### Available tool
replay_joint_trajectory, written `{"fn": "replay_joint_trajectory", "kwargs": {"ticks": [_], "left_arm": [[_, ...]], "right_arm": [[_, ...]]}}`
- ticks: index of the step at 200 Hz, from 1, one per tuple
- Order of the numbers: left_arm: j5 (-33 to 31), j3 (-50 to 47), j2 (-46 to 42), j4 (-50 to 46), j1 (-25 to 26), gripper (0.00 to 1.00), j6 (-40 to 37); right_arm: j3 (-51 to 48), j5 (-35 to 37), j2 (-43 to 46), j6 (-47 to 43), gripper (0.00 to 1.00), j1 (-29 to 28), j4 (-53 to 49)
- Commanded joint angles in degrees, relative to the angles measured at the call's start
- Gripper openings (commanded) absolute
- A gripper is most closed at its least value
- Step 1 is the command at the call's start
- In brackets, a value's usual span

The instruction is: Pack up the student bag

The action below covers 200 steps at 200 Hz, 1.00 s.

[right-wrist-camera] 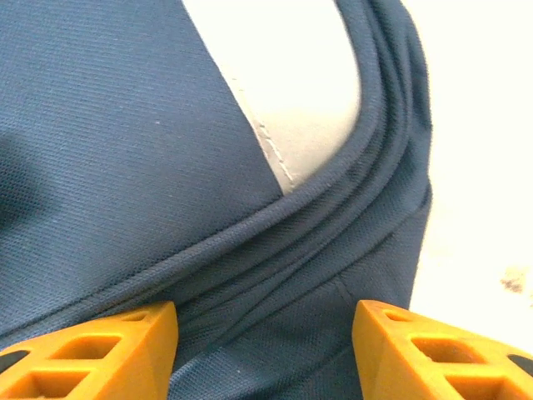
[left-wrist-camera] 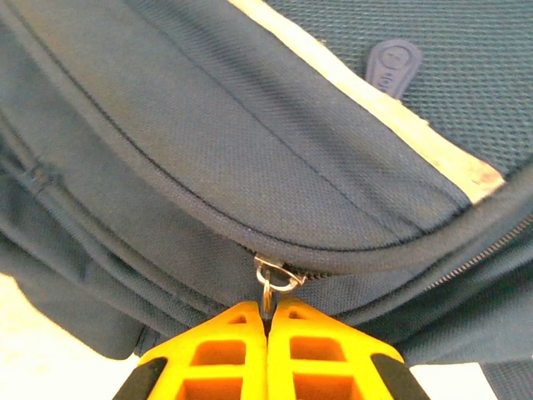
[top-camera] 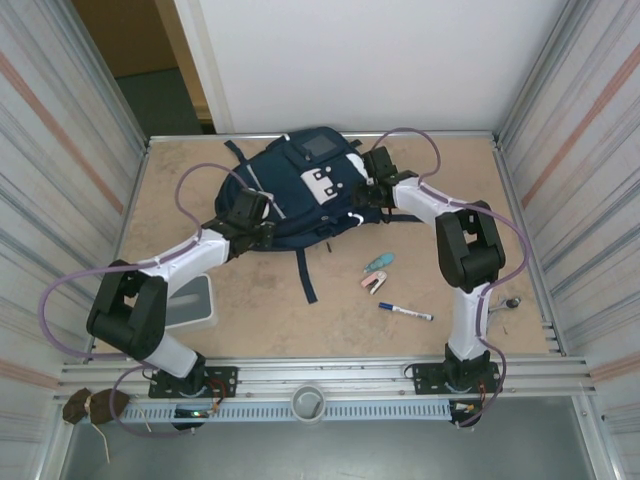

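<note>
The student bag (top-camera: 300, 190), a large navy backpack with white patches, lies at the back middle of the table. My left gripper (top-camera: 262, 222) is at its near left side. In the left wrist view its orange fingers (left-wrist-camera: 233, 350) are shut (left-wrist-camera: 267, 312) on the metal zipper pull (left-wrist-camera: 266, 292), which hangs from a slider under a curved seam of the bag (left-wrist-camera: 208, 125). My right gripper (top-camera: 368, 190) is at the bag's right side. Its jaws (right-wrist-camera: 265, 333) stand apart, over the bunched folds of the bag's fabric (right-wrist-camera: 275, 275).
A white container (top-camera: 190, 300) sits by the left arm. In front of the right part of the bag lie a teal object (top-camera: 379, 262), a pink and white object (top-camera: 373, 283) and a marker (top-camera: 405, 312). A dark strap (top-camera: 306, 275) trails toward me. Metal walls enclose the table.
</note>
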<state>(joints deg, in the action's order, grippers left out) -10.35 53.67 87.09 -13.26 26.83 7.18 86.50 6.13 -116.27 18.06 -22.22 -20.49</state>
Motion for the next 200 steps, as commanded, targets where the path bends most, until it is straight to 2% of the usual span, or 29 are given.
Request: {"fn": "replay_joint_trajectory", "kwargs": {"ticks": [1, 33, 57, 68, 88, 120, 147, 163, 180, 200], "left_arm": [[5.0, -0.4, -3.4, 0.0, 1.2, 0.00, 0.0], [7.4, 1.1, -4.0, 1.9, 4.2, 0.00, 2.0], [8.3, 1.4, -4.2, 3.2, 6.6, 0.00, 2.5], [8.1, 1.4, -4.4, 3.5, 7.7, 0.00, 2.6], [7.8, 0.7, -4.7, 4.1, 8.9, 0.00, 2.9], [7.1, -0.1, -4.8, 4.5, 9.6, 0.00, 2.8], [5.8, -1.1, -5.5, 4.7, 9.8, 0.00, 2.4], [4.2, -1.9, -6.1, 4.7, 9.8, 0.00, 1.7], [1.4, -2.3, -6.5, 4.1, 9.8, 0.00, 0.2], [-3.8, -1.0, -5.8, -0.3, 9.0, 0.00, -1.5]], "right_arm": [[3.0, 3.0, 0.4, -3.5, 0.60, 1.6, -4.9], [-4.3, -8.7, 10.9, 1.1, 0.67, -1.2, -1.3], [-13.2, -23.2, 16.6, 11.6, 0.71, -2.7, 8.4], [-15.4, -27.5, 16.9, 16.5, 0.71, -3.8, 12.3], [-16.8, -31.3, 15.6, 23.3, 0.72, -6.0, 17.3], [-15.1, -30.1, 10.9, 28.1, 0.68, -7.5, 19.0], [-13.1, -28.0, 8.2, 28.5, 0.57, -7.9, 17.5], [-13.3, -25.9, 7.7, 27.7, 0.41, -7.8, 16.6], [-13.9, -25.8, 7.6, 26.4, 0.17, -6.7, 16.5], [-14.8, -26.1, 8.5, 24.1, 0.01, -4.9, 15.5]]}}
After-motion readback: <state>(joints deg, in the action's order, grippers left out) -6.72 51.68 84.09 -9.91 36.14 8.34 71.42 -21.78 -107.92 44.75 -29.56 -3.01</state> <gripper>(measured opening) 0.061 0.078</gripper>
